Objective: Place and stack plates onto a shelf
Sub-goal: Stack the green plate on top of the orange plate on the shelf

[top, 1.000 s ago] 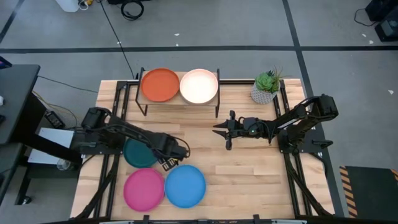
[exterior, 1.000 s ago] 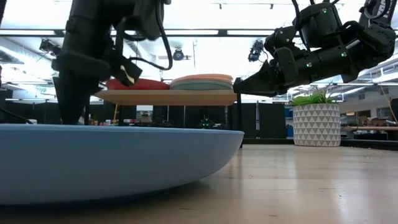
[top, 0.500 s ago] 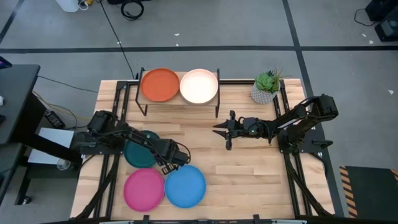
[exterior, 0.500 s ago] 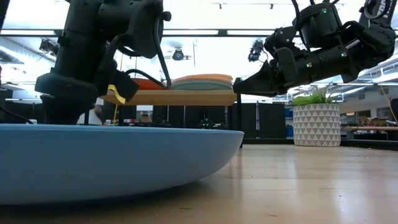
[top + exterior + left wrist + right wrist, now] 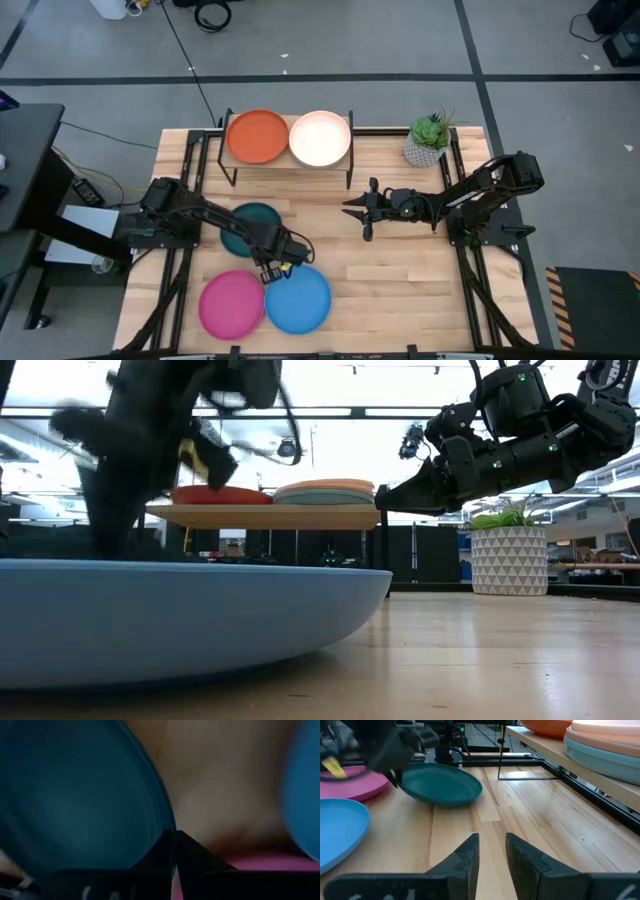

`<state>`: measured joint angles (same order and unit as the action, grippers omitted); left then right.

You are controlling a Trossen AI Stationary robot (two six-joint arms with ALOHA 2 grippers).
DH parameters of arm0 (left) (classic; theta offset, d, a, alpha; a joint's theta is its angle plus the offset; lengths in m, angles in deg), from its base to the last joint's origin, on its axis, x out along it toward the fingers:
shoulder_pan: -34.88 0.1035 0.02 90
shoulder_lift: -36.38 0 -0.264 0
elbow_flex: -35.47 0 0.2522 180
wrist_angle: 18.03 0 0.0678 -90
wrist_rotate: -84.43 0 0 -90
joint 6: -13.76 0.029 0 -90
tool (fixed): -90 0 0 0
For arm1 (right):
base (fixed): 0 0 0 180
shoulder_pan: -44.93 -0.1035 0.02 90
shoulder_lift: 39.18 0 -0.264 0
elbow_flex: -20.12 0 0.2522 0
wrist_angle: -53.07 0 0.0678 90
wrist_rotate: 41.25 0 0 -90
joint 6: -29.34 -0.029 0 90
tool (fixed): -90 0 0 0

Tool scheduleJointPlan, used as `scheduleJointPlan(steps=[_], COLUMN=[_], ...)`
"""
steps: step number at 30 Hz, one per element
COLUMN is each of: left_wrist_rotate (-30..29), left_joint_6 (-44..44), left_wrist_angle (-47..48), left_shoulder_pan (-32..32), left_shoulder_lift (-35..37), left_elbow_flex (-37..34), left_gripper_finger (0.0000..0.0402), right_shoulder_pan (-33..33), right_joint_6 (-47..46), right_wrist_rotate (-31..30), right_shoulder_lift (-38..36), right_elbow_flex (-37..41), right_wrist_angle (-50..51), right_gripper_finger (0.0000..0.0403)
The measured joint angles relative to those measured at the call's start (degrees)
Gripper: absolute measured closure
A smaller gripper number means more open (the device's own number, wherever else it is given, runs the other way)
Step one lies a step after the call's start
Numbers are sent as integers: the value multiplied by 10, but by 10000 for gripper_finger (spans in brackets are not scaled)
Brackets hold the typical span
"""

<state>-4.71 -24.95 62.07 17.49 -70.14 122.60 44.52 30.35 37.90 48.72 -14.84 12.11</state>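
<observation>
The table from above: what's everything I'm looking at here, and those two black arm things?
Shelf: one, light wood with black legs, at the table's far edge.
Orange plate: one, on the shelf.
Cream plate: one, topping a stack on the shelf beside the orange one.
Dark teal plate: one, lifted off the table, gripped at its rim.
Pink plate: one, near edge.
Blue plate: one, beside the pink.
Potted plant: one, green, white pot, far right corner.
Left gripper: shut on the dark teal plate.
Right gripper: open, hovering mid-table.

We note the table [image 5: 400,270] as slatted light wood, smooth and satin; the dark teal plate [image 5: 442,787] matt; the shelf [image 5: 265,516] pale wood.
</observation>
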Motion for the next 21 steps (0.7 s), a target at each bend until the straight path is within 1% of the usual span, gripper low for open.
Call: scheduleJointPlan(steps=[3,6,12,16,18,21], left_wrist_rotate=[-2,-32,-90,-173,-224,-277], left_joint_6=[30,48,69,87,94,100], left_wrist_angle=[51,88,115,130,136,148], left_shoulder_pan=[-3,-8,-11,-12,-9,9], left_shoulder_lift=[7,34,100,150,177,210], left_elbow_flex=[55,113,211,255,261,259], left_gripper_finger=[389,389,389,389,389,389], right_shoulder_pan=[0,0,0,0,0,0], right_joint_6=[0,0,0,0,0,0], right_wrist_rotate=[0,0,0,0,0,0], right_shoulder_lift=[0,0,0,0,0,0], right_elbow_flex=[0,0,0,0,0,0], right_wrist_angle=[0,0,2,1,1,0], right_gripper_finger=[301,301,301,301,301,301])
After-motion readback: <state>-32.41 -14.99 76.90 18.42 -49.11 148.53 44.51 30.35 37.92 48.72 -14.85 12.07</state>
